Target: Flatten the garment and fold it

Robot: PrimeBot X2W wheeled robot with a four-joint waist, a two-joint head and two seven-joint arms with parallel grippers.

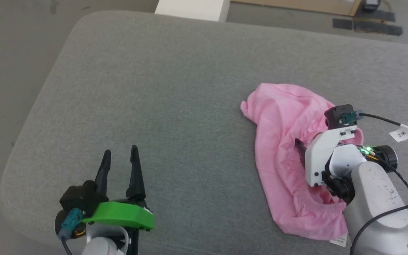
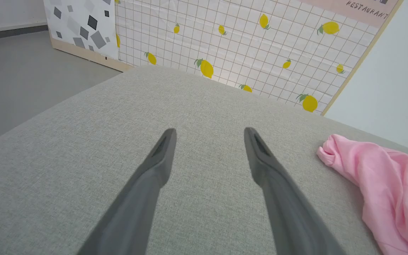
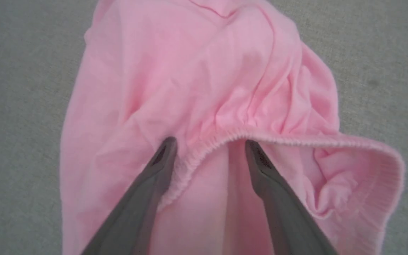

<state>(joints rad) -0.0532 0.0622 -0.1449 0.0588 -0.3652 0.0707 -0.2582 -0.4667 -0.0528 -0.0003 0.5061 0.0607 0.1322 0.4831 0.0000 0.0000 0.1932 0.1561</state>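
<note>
— Lying where?
— Crumpled garment (image 1: pixel 282 141), right side of grey cushion (image 1: pixel 154 88), toward its near edge.
— Gripped?
— Not yet. Right gripper (image 3: pixel 210 141) spread wide, straddling elastic waistband (image 3: pixel 296 141), likely to pinch and flatten; left gripper (image 1: pixel 120 150) parted, empty, well apart.

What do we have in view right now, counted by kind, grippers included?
Pink garment: 1
Grey cushion: 1
Open grippers: 2, the left gripper and the right gripper
Total: 4
</note>
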